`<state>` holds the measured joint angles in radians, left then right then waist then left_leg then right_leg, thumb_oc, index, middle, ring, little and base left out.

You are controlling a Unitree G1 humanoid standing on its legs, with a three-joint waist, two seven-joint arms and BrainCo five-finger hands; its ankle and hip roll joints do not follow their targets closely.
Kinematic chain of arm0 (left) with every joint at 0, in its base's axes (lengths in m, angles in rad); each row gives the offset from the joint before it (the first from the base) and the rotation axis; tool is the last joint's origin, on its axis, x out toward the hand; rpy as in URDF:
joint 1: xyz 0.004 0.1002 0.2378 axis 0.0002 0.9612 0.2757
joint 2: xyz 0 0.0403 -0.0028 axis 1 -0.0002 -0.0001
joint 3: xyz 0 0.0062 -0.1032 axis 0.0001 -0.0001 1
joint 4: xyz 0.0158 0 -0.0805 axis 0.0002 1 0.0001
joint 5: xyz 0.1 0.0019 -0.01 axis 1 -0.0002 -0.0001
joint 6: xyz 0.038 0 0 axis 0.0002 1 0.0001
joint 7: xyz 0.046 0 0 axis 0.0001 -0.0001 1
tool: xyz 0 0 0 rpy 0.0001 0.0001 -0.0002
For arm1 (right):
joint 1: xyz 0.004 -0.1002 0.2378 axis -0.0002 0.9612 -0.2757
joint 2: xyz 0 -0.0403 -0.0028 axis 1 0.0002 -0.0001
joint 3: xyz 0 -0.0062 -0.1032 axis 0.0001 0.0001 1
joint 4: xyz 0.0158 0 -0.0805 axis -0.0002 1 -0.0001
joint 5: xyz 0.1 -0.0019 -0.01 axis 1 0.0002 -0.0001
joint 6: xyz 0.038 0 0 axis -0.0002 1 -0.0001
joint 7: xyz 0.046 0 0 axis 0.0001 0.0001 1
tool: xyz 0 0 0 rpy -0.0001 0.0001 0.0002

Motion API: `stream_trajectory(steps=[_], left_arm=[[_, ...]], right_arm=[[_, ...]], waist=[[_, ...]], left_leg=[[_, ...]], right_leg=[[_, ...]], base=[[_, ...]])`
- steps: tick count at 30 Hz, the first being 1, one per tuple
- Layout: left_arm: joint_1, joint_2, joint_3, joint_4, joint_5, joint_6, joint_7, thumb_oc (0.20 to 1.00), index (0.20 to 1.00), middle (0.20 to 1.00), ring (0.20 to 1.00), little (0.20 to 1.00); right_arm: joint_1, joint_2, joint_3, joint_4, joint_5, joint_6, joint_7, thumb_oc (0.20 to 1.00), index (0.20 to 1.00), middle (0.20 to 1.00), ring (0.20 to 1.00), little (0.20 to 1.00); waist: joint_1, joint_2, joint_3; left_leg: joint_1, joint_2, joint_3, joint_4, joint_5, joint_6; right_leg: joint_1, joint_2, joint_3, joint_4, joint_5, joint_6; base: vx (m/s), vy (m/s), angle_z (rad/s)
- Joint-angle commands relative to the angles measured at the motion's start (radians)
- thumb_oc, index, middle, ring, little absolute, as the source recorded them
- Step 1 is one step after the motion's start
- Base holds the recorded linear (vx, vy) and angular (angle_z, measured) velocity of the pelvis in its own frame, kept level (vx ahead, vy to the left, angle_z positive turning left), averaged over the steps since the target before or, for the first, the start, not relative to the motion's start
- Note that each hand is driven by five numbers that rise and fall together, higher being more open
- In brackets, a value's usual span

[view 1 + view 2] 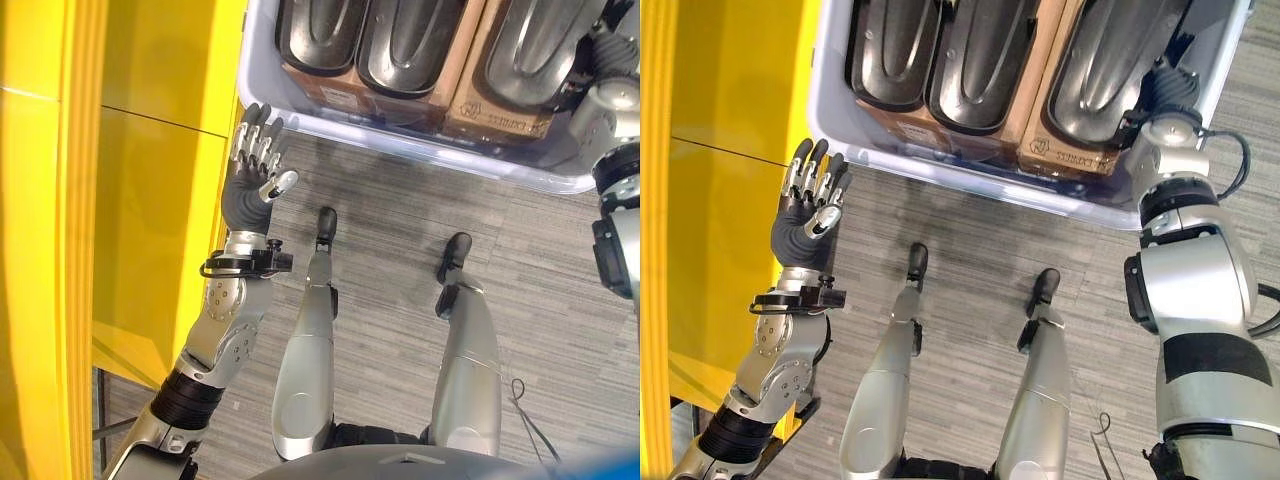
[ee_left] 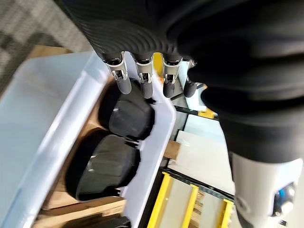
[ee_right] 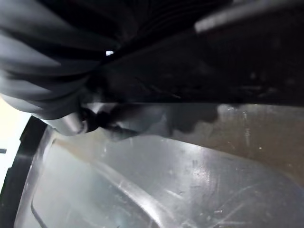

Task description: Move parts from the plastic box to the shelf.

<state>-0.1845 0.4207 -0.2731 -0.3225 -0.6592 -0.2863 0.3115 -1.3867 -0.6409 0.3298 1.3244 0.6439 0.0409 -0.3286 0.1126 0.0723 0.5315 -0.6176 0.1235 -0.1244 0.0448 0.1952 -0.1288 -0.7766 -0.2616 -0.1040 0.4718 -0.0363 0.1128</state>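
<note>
A pale plastic box point(image 1: 420, 150) stands on the floor in front of me. It holds three glossy black moulded parts, left point(image 1: 320, 30), middle point(image 1: 410, 45) and right point(image 1: 545, 50), resting on brown cardboard point(image 1: 500, 115). My left hand point(image 1: 250, 180) is raised just outside the box's near left corner, fingers straight and holding nothing. In the left wrist view its fingers point(image 2: 145, 78) point over the box rim point(image 2: 152, 152) at a black part point(image 2: 130, 114). My right hand point(image 1: 1168, 90) reaches into the box by the right part, whose glossy surface point(image 3: 166, 185) is very close.
The yellow shelf point(image 1: 120, 200) runs along my left, close beside the left arm and the box's left end. Grey carpet point(image 1: 400, 240) lies between me and the box.
</note>
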Motion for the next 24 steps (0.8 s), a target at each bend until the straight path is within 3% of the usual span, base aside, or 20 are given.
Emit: stream_trajectory(steps=[1,7,12,24], left_arm=[[-0.010,0.023,0.023,-0.070,-0.027,-0.032,-0.019,1.000,1.000,1.000,1.000,1.000],[0.021,0.039,0.075,-0.050,-0.037,-0.020,-0.043,1.000,1.000,1.000,1.000,1.000],[0.067,0.052,0.120,-0.023,-0.054,-0.005,-0.065,1.000,1.000,1.000,1.000,1.000],[0.176,0.064,0.207,0.000,-0.055,0.051,-0.119,1.000,1.000,1.000,1.000,1.000]], right_arm=[[0.051,-0.018,0.066,-0.083,-0.007,-0.050,-0.012,0.200,0.200,0.200,0.200,0.200],[0.141,-0.038,0.046,-0.320,0.030,-0.096,-0.009,0.200,0.200,0.200,0.200,0.200],[0.264,-0.080,0.017,-0.556,0.001,-0.109,-0.001,0.200,0.200,0.200,0.200,0.200],[0.662,-0.142,-0.123,-0.995,-0.058,-0.105,0.077,0.200,0.200,0.200,0.200,0.200]], waist=[[-0.017,-0.032,-0.011],[-0.043,-0.083,-0.011],[-0.062,-0.106,-0.028],[-0.104,-0.113,-0.172]], left_leg=[[0.179,0.007,0.022,-0.005,-0.178,0.032],[0.322,0.012,0.022,-0.039,-0.177,0.027],[0.416,0.017,0.025,-0.065,-0.173,0.021],[0.522,0.043,0.041,-0.108,-0.171,0.016]], right_leg=[[0.087,0.028,-0.037,-0.082,-0.019,0.017],[0.257,0.036,-0.041,-0.141,-0.007,0.021],[0.367,0.040,-0.048,-0.195,0.011,0.027],[0.474,0.043,-0.047,-0.261,0.026,0.041]], base=[[0.00,0.000,0.00],[-0.01,0.000,-0.04],[-0.01,0.001,0.00],[0.01,0.003,-0.02]])
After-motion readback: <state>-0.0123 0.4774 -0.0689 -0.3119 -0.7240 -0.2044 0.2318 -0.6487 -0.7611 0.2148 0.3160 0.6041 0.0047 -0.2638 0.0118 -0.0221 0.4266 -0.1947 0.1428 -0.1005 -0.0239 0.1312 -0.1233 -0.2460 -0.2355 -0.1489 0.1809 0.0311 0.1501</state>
